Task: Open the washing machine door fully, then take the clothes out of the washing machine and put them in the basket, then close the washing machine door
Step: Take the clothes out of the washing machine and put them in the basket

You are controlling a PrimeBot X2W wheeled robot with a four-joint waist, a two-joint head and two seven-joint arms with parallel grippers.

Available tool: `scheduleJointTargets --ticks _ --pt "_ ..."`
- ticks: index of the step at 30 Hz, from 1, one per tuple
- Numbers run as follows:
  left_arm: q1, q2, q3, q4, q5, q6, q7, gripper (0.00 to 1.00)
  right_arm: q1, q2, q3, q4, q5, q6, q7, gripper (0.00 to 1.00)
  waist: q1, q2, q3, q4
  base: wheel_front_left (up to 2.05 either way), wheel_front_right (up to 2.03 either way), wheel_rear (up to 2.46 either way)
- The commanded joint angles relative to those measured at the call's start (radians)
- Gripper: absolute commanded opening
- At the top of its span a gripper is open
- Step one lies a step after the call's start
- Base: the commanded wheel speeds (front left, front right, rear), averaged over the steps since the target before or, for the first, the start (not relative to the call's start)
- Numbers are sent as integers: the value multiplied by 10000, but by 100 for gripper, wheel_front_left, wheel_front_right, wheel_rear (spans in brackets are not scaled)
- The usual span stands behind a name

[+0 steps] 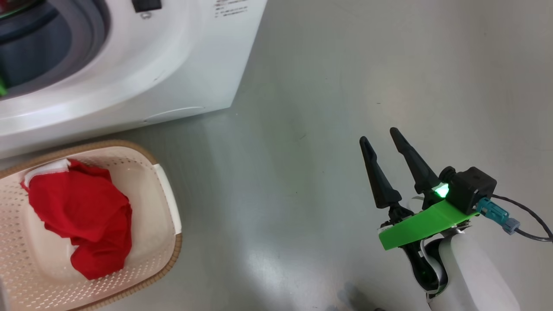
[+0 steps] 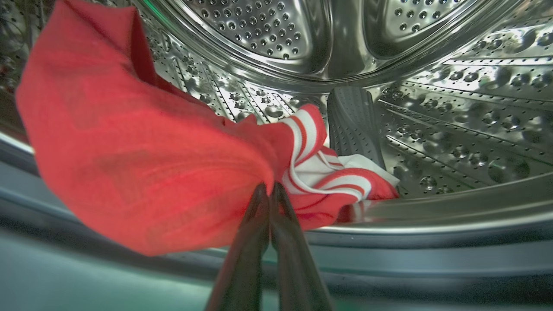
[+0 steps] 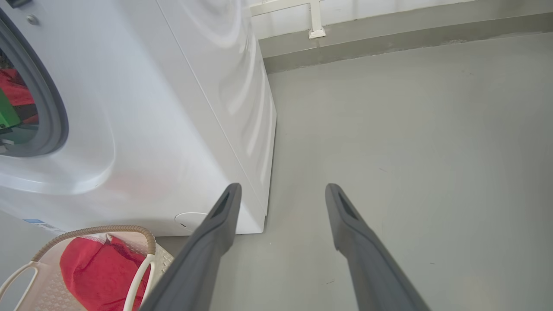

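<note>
While one red garment (image 1: 82, 216) already lies in the basket (image 1: 144, 181) at seven o'clock in the head view, the left jaws are pinched on a second garment (image 2: 151, 164) inside the drum (image 2: 453, 108) of the washing machine (image 1: 173, 65). Right jaws gape empty at four o'clock. Carrying it over and shutting the door remain.

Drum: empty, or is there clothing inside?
Not empty. A red garment with white stripe trim hangs inside the steel drum, pinched by the shut left pincer.
</note>
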Motion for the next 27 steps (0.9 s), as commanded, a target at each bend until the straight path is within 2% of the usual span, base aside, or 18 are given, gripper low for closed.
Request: scheduleJointTargets --ticks 1,9,20,27 --pt "-64 335 74 -161 -140 -8 -153 0 38 28 147 -249 -17 14 -118 100 0 -1 -58 114 0 0 0" --pt "683 -377 313 -654 -643 -430 -544 0 176 -101 -46 -219 -83 14 -118 100 0 -1 -599 669 0 0 0" --pt "3108 -1150 538 -3946 -572 -889 -557 0 653 -380 -351 -137 -147 14 -118 100 0 -1 -1674 1296 0 0 0" --pt "4432 -1548 715 -5423 -384 -1146 -558 0 1056 -593 -501 -88 -152 14 -118 100 0 -1 -2319 1614 0 0 0"
